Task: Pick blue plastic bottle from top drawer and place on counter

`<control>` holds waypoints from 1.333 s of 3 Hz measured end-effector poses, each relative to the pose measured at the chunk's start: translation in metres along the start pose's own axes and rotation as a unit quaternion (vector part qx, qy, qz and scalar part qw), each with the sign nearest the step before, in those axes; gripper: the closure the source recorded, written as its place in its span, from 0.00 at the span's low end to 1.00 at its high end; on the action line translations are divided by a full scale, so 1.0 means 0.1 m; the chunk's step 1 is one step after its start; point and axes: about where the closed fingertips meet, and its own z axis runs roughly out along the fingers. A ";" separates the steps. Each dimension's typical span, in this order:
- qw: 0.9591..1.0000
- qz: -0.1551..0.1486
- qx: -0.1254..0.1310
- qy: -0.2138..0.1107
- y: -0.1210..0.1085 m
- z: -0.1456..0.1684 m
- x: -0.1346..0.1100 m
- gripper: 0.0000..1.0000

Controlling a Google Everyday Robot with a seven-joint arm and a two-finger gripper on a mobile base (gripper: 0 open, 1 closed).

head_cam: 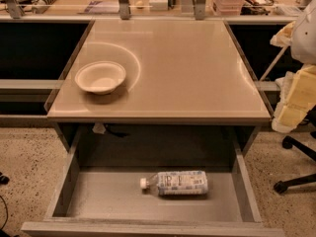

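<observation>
Lying on its side in the lower middle of the frame, the blue plastic bottle (175, 182) rests on the floor of the open top drawer (63, 184), cap pointing left, apart from every wall. The gripper (292, 105) sits at the right edge of the frame, about mid-height, beside the counter (197, 68) and well apart from the bottle. It has no hold of the bottle, and it is open.

The round body would likely roll toward the front lip or the back if touched off-centre. A hard squeeze may buckle the thin plastic and let it slip. Reaching down, the arm could clip the counter's front edge. At placing, the white bowl (100, 76) in the left part of the counter could be knocked, and a bottle laid flat may roll off the glossy top.
</observation>
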 end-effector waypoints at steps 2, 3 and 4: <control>1.000 0.009 0.002 -0.007 0.02 0.09 0.05 0.00; 0.999 0.038 0.004 -0.020 0.14 0.31 0.20 0.00; 0.997 0.065 -0.007 -0.028 0.39 0.83 0.42 0.00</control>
